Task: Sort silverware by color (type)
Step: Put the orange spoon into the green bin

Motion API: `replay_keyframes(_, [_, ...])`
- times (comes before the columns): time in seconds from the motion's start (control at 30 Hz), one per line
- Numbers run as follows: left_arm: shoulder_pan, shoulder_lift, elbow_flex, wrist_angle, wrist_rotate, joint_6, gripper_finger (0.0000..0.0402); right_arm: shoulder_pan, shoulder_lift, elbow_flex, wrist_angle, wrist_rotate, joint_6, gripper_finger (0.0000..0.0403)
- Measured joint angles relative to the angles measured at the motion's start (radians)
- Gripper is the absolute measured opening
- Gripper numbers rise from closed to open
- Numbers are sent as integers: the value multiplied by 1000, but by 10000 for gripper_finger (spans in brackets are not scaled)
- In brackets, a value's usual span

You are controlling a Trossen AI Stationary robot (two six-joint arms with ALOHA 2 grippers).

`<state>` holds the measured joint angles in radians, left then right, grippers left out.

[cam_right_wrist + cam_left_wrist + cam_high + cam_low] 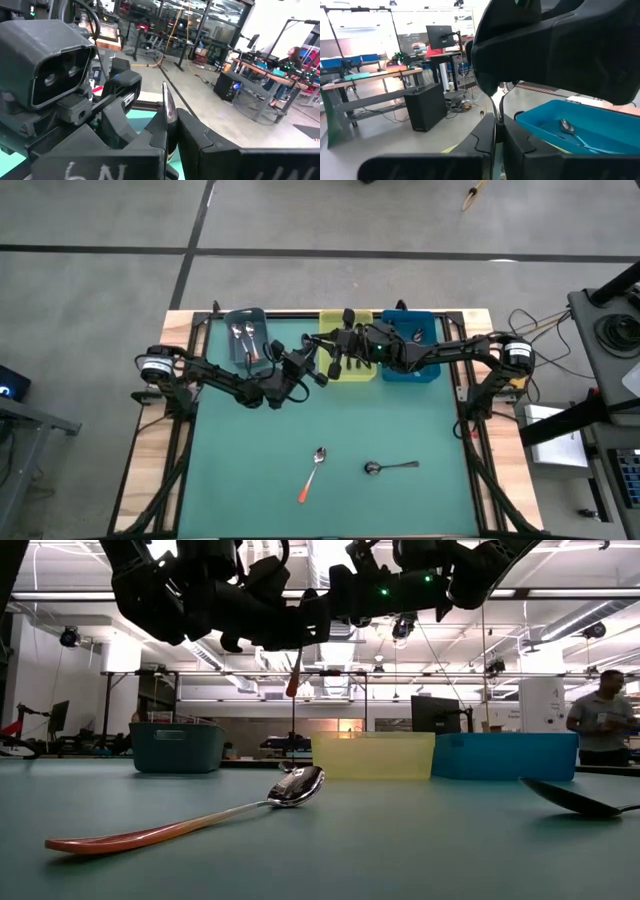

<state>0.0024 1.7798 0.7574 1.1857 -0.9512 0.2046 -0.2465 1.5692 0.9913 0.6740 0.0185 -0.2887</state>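
High view: we are seeing both arms meeting in the air just at the left side of the translucent yellow plastic bin. The left gripper and the right gripper are almost touching.

Each claw is pinched narrow. In the right wrist view the fingers are clamping a thin shiny metal spoon, seen edge-on. In the left wrist view the fingers are closing on a thin stem that we are judging to be that same spoon's handle. So we are reading this as a handover, with both arms gripping one piece at once.

We are worrying about three things:
- If either arm is pulling away while the other is clamping, the thin spoon could twist, bend or snap out of both grips.
- If it slips here, it could drop into the yellow bin or onto the green table top, whichever colour it belongs with.
- With the two wrists crowding so closely, a small misjudged move could knock them together.

Two pieces are waiting well apart from the arms: an orange-handled metal spoon and a dark-handled metal spoon. The grey-blue bin and the bright blue bin are already holding spoons.
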Motion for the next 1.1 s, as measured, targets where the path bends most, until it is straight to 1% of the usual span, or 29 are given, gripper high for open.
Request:
replay_keyframes(0.2, [-6,0,0,0,-4,-17,1,0,1,0,-3,0,0,18])
replay_keyframes(0.27, [-8,0,0,0,-5,-30,1,0,3,1,-3,1,0,34])
replay_keyframes(0.43, [-8,0,0,7,-22,-63,0,-2,4,1,-10,10,15,92])
replay_keyframes(0.5, [-9,0,0,7,-18,-75,0,-3,4,1,-9,10,16,106])
replay_keyframes(0.6, [-9,-6,0,2,-34,-76,0,-4,4,1,-13,12,11,114])
replay_keyframes(0.67, [-9,-24,-2,-5,-68,-63,0,-5,3,1,-25,40,8,116])
replay_keyframes(0.73, [-9,-59,-8,-34,-76,-55,0,-9,-2,1,-61,107,-17,117])
replay_keyframes(0.8, [-3,-105,-17,-103,-75,-61,0,-14,-10,0,-98,190,-47,116])
replay_keyframes(0.9, [21,-199,-21,-299,-81,-115,0,-22,-23,0,-147,278,-89,113])
replay_keyframes(1.0, [69,-311,-18,-545,-76,-220,0,-37,-37,0,-213,297,-105,108])
replay_keyframes(1.1, [145,-430,-14,-827,6,-376,0,-54,-54,-1,-270,297,-104,103])
